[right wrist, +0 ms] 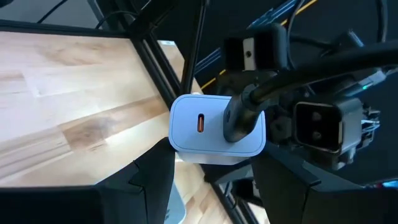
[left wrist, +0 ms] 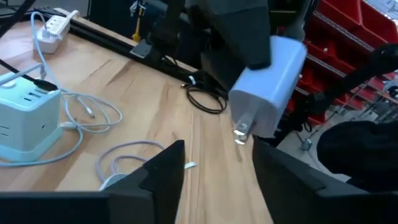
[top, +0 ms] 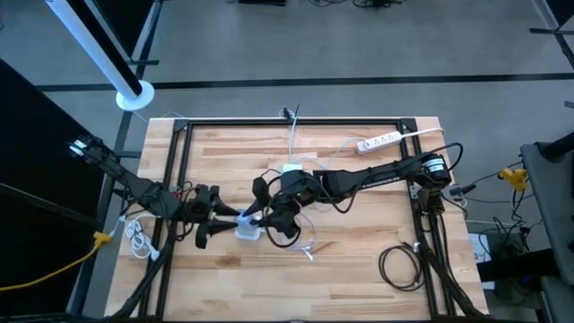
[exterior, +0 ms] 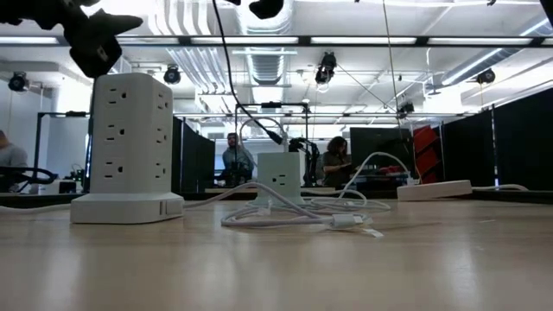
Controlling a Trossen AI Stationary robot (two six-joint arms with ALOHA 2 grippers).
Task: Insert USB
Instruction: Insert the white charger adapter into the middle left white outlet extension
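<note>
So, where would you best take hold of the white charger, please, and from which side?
By its two flat sides, coming from the port end, as the right gripper holds the charger now. That leaves the prongs at the far end free and the black cable in the port face clear.

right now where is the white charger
The charger is off the table, near its middle in the high view, between the left gripper and the right gripper, beside the power tower.

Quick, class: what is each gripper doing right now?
Left gripper: open, holding nothing.
Right gripper: shut on the charger.
</note>
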